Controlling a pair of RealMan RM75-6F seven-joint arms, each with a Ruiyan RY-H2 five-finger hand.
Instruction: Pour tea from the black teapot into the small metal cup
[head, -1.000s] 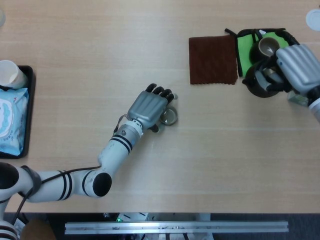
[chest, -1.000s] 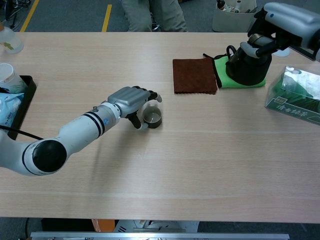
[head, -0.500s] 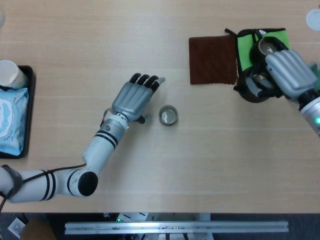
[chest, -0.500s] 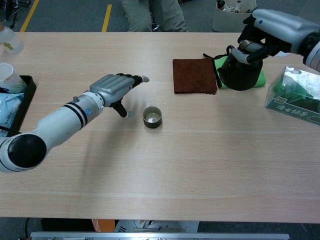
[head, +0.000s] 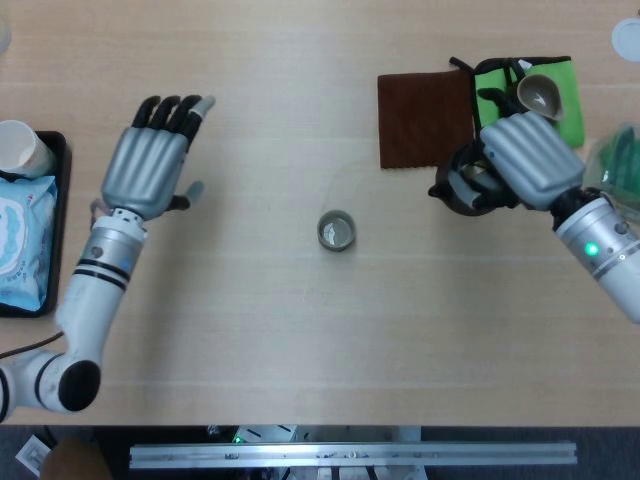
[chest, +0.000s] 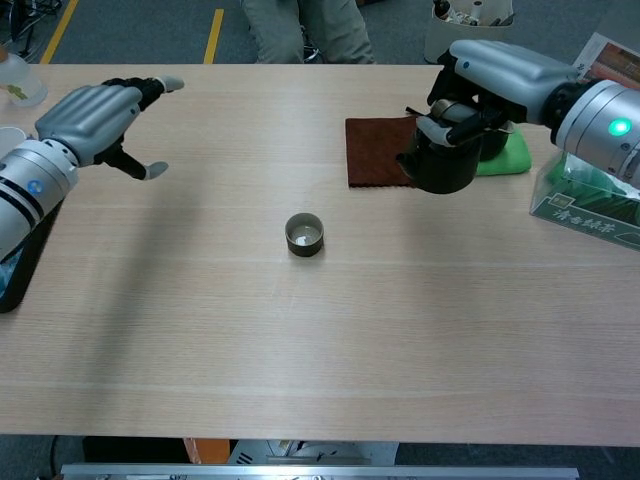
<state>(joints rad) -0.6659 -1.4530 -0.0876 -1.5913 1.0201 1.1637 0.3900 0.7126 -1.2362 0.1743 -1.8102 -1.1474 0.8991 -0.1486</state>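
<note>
Teapot (chest: 440, 165) in the right hand (head: 520, 160), black and round, gripped from above with the fingers wrapped around its top and handle, so that it hangs above the table (chest: 330, 330) rather than resting on it, beside the near corner of a brown cloth (head: 425, 120). Just behind that hand lies a green mat (head: 555, 85) with a small dark cup (head: 538, 93) on it in the head view, and a clear plastic box with green contents sits on the hand's outer side. Well away from it toward the middle of the table stands the small metal cup (chest: 304, 234), upright and alone on the wood, with nothing touching it. The left hand (chest: 95, 115) is far off on the other side of the cup, raised with its fingers spread wide and holding nothing, dark fingertips pointing away from the robot. Beyond that hand, at the table's edge, a black tray (head: 58, 170) carries a blue packet (head: 22, 240) and a paper cup (head: 22, 148).
</note>
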